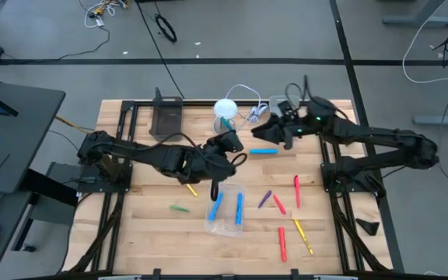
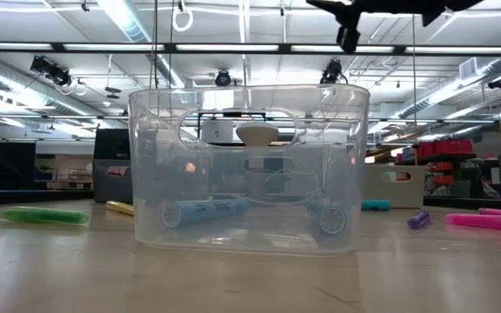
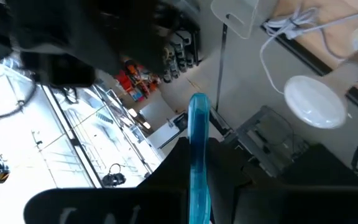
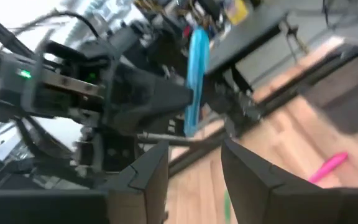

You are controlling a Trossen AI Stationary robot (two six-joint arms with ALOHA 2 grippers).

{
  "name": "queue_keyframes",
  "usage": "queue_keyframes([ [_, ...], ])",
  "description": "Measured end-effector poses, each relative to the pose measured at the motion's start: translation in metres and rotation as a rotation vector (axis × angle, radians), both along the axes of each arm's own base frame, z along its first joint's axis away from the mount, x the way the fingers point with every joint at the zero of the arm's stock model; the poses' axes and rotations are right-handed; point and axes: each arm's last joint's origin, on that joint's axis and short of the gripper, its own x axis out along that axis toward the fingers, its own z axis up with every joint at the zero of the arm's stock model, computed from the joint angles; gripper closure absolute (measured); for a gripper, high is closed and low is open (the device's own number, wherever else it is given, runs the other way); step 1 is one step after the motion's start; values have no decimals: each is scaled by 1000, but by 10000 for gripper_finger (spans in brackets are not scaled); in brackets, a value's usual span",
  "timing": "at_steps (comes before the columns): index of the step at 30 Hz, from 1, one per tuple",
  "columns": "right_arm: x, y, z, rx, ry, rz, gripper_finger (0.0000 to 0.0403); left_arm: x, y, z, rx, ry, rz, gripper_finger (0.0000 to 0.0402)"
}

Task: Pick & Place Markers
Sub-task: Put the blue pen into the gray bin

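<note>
The views are showing the left claw (image 3: 194, 186) clamping a blue marker (image 3: 197, 155) upright above the tabletop (image 1: 154, 218) — the right claw (image 4: 194, 165) gaping close by, risking a fumbled handover — with other markers scattered around the clear bin (image 2: 249, 165).

the right tool (image 4: 194, 171) shows two dark fingers (image 4: 148, 177) standing apart with nothing between them. beyond them the left tool (image 4: 166, 99) clamps an upright blue marker (image 4: 196, 78). a pink marker (image 4: 328, 167) lies on the wooden counter (image 4: 303, 137), well apart from the blue marker.
</note>
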Motion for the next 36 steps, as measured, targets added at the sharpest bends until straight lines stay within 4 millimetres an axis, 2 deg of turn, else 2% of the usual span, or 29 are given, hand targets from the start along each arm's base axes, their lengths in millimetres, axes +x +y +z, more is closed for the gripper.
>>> queue_keyframes([
  [4,12,-3,0,36,39,20,252,4,3,5,5,-20,-24,373],
  [10,13,-5,3,63,16,22,252,5,3,6,5,-16,-51,373],
  [21,26,5,1,90,-19,94,252,7,2,8,-10,-34,-91,373],
  [32,29,9,0,102,-25,113,253,7,1,8,-19,-34,-108,373],
  [36,30,8,0,108,-24,112,272,7,1,8,-25,-36,-117,373],
])
